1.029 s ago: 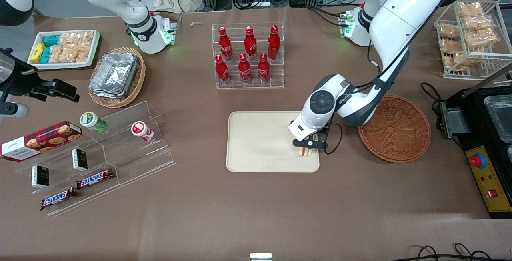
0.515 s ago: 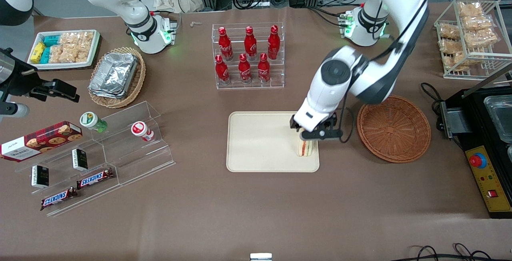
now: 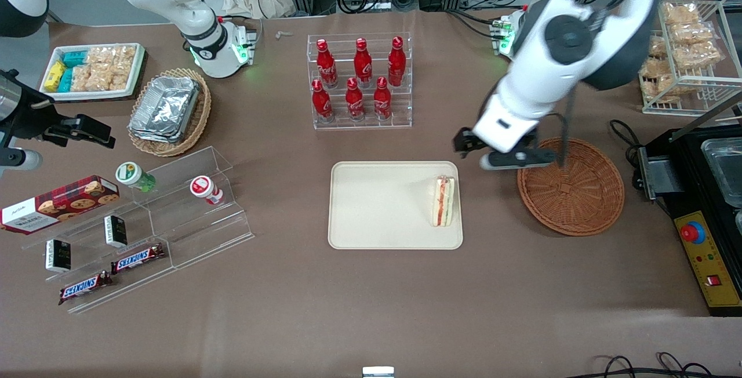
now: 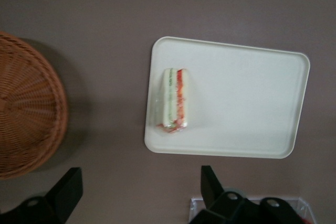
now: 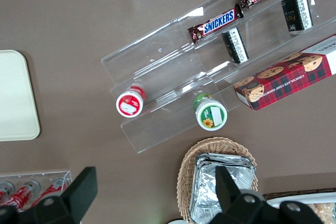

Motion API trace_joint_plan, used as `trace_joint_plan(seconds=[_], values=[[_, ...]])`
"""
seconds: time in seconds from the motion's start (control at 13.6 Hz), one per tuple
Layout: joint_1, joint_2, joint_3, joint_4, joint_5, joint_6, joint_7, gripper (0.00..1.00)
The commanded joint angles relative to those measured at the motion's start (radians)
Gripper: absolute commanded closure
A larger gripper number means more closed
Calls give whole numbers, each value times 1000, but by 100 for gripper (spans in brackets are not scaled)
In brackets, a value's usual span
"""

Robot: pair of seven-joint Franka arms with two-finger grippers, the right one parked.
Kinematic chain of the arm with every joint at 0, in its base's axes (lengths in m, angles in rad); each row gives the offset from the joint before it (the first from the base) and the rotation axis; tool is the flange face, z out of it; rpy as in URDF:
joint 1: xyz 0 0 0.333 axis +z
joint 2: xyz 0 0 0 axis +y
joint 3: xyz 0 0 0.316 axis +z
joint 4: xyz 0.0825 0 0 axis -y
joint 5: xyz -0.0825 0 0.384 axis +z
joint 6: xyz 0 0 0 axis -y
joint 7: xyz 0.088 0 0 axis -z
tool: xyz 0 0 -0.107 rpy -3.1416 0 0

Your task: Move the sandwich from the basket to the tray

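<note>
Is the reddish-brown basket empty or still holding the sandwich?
Empty: basket shows only bare weave; sandwich lies on tray; open gripper hangs above, holding nothing.

The working arm point(image 3: 556, 71) is built of glossy white rounded shells; a dark grey round cap point(image 3: 563, 37) sits on its big joint, and a dark grey band wraps the link just beside it; a thin black cable point(image 3: 567, 128) hangs from the arm; its base point(image 3: 510, 39) carries a black ring and small green lights; the gripper point(image 3: 499, 155), raised above the table between tray and basket, is black with two flat, blunt fingers point(image 4: 67, 192) spread wide apart; round screw heads show on its black body.
</note>
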Motion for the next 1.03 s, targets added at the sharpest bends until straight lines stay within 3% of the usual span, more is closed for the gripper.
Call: trace_joint_plan(seconds=[0.0, 0.37, 0.59, 0.96], values=[[-7, -88, 114, -2, -54, -111, 149, 0], [-16, -190, 272, -4, -39, -188, 224, 0], [-7, -169, 268, 41, 11, -188, 237, 0], [-2, -74, 260, 168, 10, -205, 232, 0]])
